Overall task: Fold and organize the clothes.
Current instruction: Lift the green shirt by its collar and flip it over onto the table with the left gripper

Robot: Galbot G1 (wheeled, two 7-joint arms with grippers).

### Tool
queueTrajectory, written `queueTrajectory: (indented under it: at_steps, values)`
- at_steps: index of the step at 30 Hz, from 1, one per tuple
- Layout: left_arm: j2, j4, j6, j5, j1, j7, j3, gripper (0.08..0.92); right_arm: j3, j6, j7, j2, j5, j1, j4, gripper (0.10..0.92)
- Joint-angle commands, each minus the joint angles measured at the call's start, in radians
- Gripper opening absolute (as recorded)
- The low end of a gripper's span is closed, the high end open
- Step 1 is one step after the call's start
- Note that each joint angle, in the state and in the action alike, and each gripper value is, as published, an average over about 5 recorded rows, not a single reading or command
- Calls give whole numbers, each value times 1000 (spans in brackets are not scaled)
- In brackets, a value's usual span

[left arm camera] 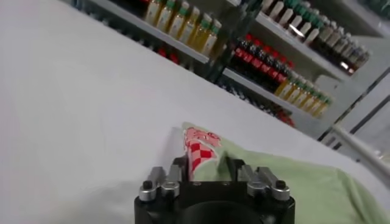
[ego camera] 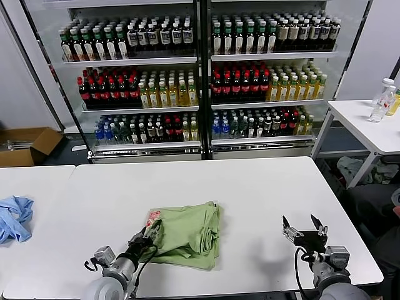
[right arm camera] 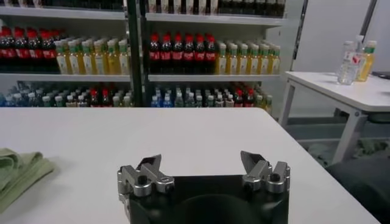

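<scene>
At the far left a crumpled light blue cloth (ego camera: 14, 217) lies on a separate white surface, apart from the work. On the main white surface (ego camera: 262, 187), toward its near edge and left of centre, lies the light green short-sleeved cotton polo shirt (ego camera: 187, 232), already gathered into a loose, several-layered bundle with its red-and-white printed graphic (left arm camera: 201, 149) turned up at the left edge. The left pincer (ego camera: 152, 233) sits at that edge, its fingers on either side of the raised fold with the graphic; whether they have a firm grip on the cloth or not cannot be told. To do this step well, I judge it should catch every layer at the edge, not only the top one, then lift just clear of the surface and carry the fold across evenly so the bundle does not drag or spill open. Further right, the right pincer (ego camera: 304, 227) hovers over bare surface, well apart from the shirt, with its fingers spread wide and holding nothing. Behind stand lit shelves of drink bottles (ego camera: 200, 75).
</scene>
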Motion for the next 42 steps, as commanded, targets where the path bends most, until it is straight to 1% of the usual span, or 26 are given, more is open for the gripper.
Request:
queueTrajectory:
  at_steps: [1,10,13,16,19,22,25,27,28,30,32,34,36,39,42]
  values:
    - [-20,15,25,-299,-2,35,-45,398,5,0,1,3,0,-11,13,823]
    - [-41,-45,51,-431,4,33,-138,144,13,0,4,8,3,-24,34,823]
    - [-21,-80,58,-428,6,29,-218,101,19,1,4,6,11,-26,39,823]
    - [38,-118,67,-389,3,28,-334,97,22,1,4,3,21,-22,39,823]
    - [147,-149,82,-298,-2,39,-469,97,20,3,4,-2,33,-13,35,823]
    - [262,-188,97,-203,-10,48,-566,97,14,3,3,-6,42,1,32,823]
    - [332,-260,120,-105,-19,52,-580,97,7,3,3,-8,47,11,35,823]
    - [334,-318,130,-21,-17,54,-519,97,5,3,3,-10,49,12,40,823]
    - [326,-343,133,25,-15,55,-478,97,5,3,2,-12,51,11,44,823]
    - [287,-375,133,135,-12,54,-341,97,7,3,2,-16,54,7,53,823]
    - [229,-358,129,281,-25,51,-170,97,10,3,2,-20,56,0,63,823]
    - [163,-308,126,449,-59,43,7,97,16,3,1,-20,57,-7,74,823]
    - [89,-253,134,551,-116,20,142,97,21,1,2,-15,56,-16,88,823]
    - [-15,-180,151,555,-217,-31,279,97,29,-2,2,-3,50,-30,107,823]
    - [-120,-60,152,558,-310,-82,386,97,39,0,1,7,44,-43,113,823]
